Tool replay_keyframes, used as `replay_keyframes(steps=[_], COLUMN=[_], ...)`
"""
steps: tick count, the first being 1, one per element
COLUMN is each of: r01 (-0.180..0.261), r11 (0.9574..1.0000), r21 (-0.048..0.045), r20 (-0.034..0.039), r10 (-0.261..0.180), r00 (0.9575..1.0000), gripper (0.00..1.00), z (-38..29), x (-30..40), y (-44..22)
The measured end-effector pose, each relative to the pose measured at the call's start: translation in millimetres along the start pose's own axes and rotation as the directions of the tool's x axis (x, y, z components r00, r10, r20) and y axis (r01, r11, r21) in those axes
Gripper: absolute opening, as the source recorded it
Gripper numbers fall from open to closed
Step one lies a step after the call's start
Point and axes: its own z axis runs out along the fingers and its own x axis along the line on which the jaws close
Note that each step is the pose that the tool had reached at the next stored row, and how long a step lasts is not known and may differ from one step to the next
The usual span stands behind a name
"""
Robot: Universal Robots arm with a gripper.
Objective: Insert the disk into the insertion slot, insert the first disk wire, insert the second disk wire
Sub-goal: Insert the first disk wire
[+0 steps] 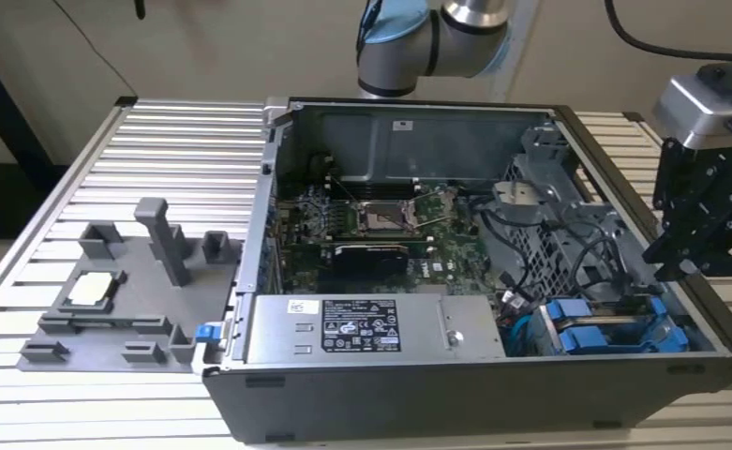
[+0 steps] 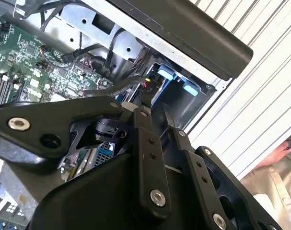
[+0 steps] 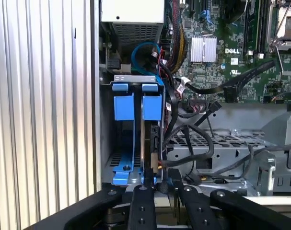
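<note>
Item: disk [image 3: 151,108], blue-framed, standing edge-on inside insertion slot [image 3: 135,79] beside second blue carrier [image 3: 123,106], long axis running straight away from pincer [image 3: 159,186] poised just off its near end; pincer's grip cannot be told.

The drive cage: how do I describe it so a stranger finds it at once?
Start at the open computer case. The drive cage fills its near corner at the exterior view's right, beside the silver labelled box. Its bright blue plastic parts set it apart.
</note>
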Motion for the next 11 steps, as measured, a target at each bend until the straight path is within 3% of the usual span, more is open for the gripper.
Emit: replay_keyframes(steps=[2, 3, 6, 10, 11], r01=[0.0, 0.0, -0.003, -0.007, -0.007], r11=[1.0, 1.0, 1.0, 1.0, 1.0], r21=[0.0, 0.0001, 0.0003, -0.0001, -0.0043], r20=[0.0001, 0.005, 0.0569, 0.1298, 0.136], r10=[0.0, 0.0, 0.003, 0.006, 0.007], r00=[1.0, 1.0, 0.9984, 0.9915, 0.9907], gripper=[0.27, 0.27, 0.27, 0.27, 0.27], z=[0.0, -0.2, -0.2, -0.2, -0.2], x=[0.0, 0.1, 0.8, 1.8, 1.8], y=[0.0, 0.0, 0.0, 0.1, 0.1])
